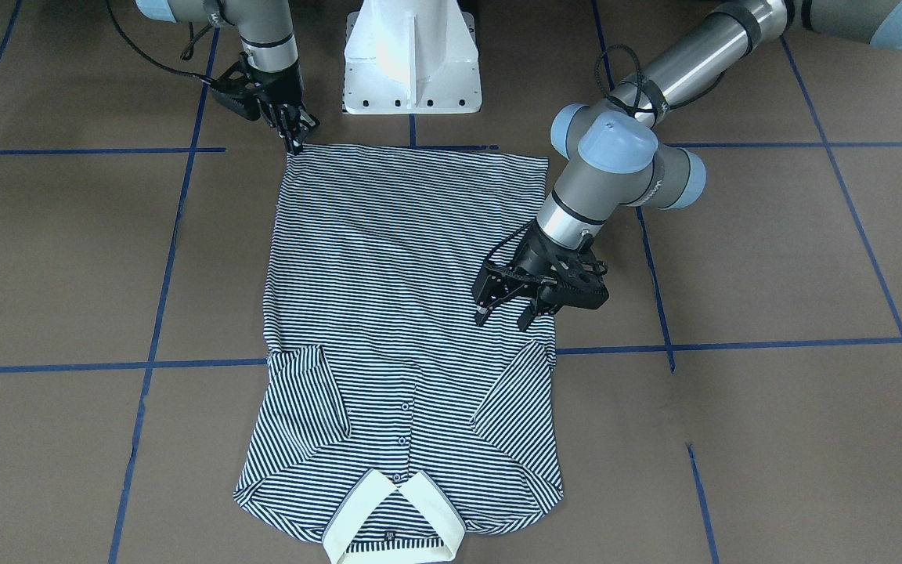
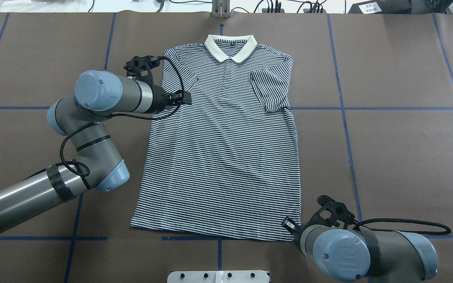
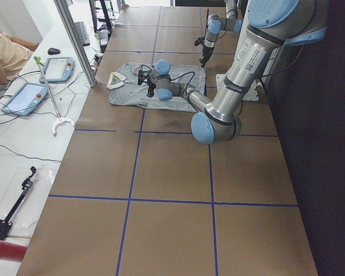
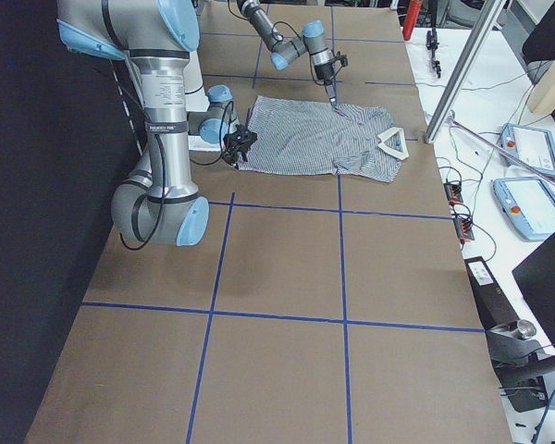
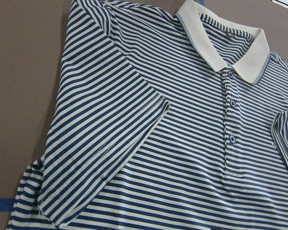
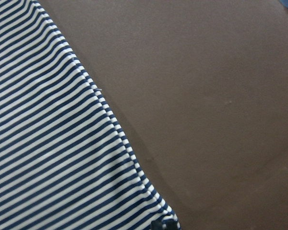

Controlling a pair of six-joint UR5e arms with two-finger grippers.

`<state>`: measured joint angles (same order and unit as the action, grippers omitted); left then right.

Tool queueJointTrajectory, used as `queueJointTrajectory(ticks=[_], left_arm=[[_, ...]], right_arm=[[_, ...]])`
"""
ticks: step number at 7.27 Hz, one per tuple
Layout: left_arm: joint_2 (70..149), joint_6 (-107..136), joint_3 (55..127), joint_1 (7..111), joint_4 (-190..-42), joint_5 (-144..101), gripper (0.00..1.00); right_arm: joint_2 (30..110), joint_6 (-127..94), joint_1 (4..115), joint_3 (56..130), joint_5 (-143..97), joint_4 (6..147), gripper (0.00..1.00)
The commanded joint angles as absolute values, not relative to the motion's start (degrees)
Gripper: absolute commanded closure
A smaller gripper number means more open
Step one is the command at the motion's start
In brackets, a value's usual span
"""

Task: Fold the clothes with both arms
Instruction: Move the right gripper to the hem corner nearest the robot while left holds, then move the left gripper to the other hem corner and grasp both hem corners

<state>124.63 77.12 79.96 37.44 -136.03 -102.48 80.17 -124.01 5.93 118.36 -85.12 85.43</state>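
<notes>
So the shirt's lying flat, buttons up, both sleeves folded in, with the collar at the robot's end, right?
No, the collar end is wrong. The shirt lies flat, buttons up, both sleeves folded in, with the collar at the end away from the robot's base, as the overhead view shows.

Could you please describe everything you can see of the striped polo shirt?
The shirt is a navy-and-white striped knit polo with a cream collar and buttoned placket. It lies flat, front up, on the brown table, collar away from the robot, both short sleeves folded inward. The right end effector appears to pinch one hem corner; the open left end effector sits above its side edge.
</notes>
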Motion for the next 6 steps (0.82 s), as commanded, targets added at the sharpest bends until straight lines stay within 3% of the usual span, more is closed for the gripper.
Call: queueJointTrajectory(ticks=[1,3,5,6], left_arm=[[124.80,77.69,80.68,37.44,-135.71,-102.48,0.23],[117.92,81.53,91.60,35.26,-133.78,-98.39,0.23],[113.31,84.17,104.18,27.03,-118.38,-89.07,0.24],[108.51,87.59,111.55,23.94,-113.69,-88.86,0.30]], right_arm=[[80.51,-124.01,5.80,118.74,-84.64,85.43,1.00],[80.59,-123.84,6.06,120.75,-84.81,85.43,1.00],[82.09,-123.84,5.80,122.87,-84.81,85.43,1.00],[82.18,-123.84,5.80,122.87,-84.73,85.52,1.00]])
